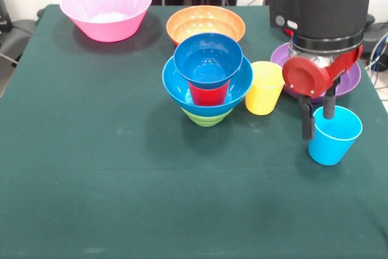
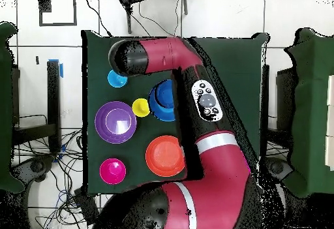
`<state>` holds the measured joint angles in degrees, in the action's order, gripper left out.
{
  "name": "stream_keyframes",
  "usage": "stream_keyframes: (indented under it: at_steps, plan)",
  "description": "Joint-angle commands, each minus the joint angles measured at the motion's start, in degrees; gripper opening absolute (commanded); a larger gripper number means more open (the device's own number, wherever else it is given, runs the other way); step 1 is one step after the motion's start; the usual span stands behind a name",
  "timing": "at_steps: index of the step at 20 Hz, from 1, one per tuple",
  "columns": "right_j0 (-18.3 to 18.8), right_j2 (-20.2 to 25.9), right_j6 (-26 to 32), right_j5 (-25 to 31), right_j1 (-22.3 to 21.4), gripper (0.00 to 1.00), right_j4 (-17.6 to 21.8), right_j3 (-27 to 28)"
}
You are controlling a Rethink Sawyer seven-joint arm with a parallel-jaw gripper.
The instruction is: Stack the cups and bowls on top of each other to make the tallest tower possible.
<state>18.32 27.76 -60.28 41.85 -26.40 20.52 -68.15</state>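
The tower [image 1: 207, 86] stands mid-table: a green bowl [image 1: 206, 116] at the bottom, then the large blue bowl, the red cup [image 1: 209, 94] and the small blue bowl [image 1: 208, 59] on top. It also shows in the overhead view [image 2: 163, 99]. The sky-blue cup [image 1: 333, 137] stands upright on the table at the right, also in the overhead view [image 2: 117, 79]. My gripper [image 1: 318, 116] is open, with both fingers still above the cup's rim. The yellow cup [image 1: 265, 87] stands next to the tower. The small red bowl shows in the overhead view.
The pink bowl [image 1: 106, 7] and orange bowl [image 1: 206, 23] sit at the table's far side. The purple bowl [image 1: 353, 78] lies behind my gripper. In the overhead view my arm [image 2: 196, 109] crosses the table beside the tower.
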Motion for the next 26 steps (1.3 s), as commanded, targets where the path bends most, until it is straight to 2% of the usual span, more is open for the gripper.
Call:
stream_keyframes:
  at_steps: [1, 13, 18, 26]
  plan:
    - [-0.6, -0.9, -8.6, -0.6, 4.1, 1.0, -0.9, 2.0]
    - [-0.4, -0.5, -5.6, -2.3, 10.2, 1.0, -1.2, 5.5]
    - [0.1, 0.2, -5.8, -3.2, 10.6, 1.0, -1.8, 3.9]
    - [-0.1, 0.3, -6.0, -3.4, 11.4, 1.0, -1.9, 5.0]
